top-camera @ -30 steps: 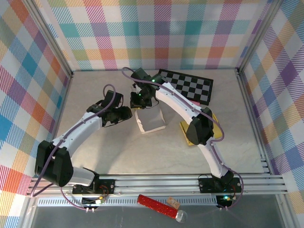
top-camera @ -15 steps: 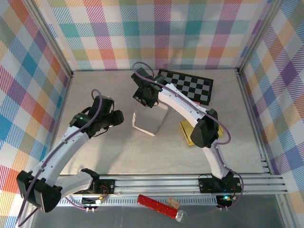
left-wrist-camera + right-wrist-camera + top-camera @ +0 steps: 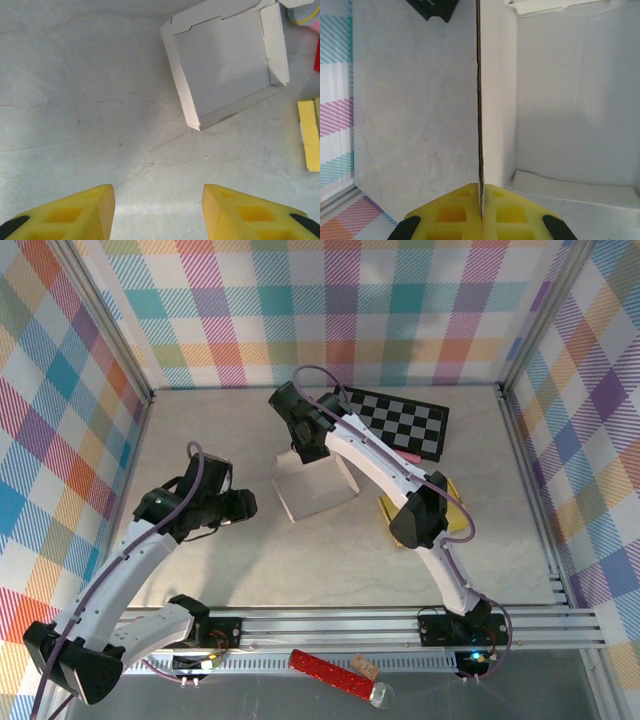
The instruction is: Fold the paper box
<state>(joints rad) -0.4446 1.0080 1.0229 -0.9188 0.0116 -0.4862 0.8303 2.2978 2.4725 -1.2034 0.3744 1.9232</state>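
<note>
"Why pinch that side?"

"I've got the right gripper (image 3: 481, 202) closed on the box (image 3: 315, 490) wall, on the table (image 3: 490, 540), probably to stand it up. Left gripper (image 3: 156, 195) is half open, empty, well apart."

Overhead rear view, wrist views sharing box (image 3: 227, 60)

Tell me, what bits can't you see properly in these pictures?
1. Top view: the box's far edge is hidden under the right gripper.
2. Top view: the yellow thing is partly covered by the right arm.
3. Left wrist view: the red thing is cut off by the picture's edge.
4. Right wrist view: the box's right side is cut off by the frame.
</note>
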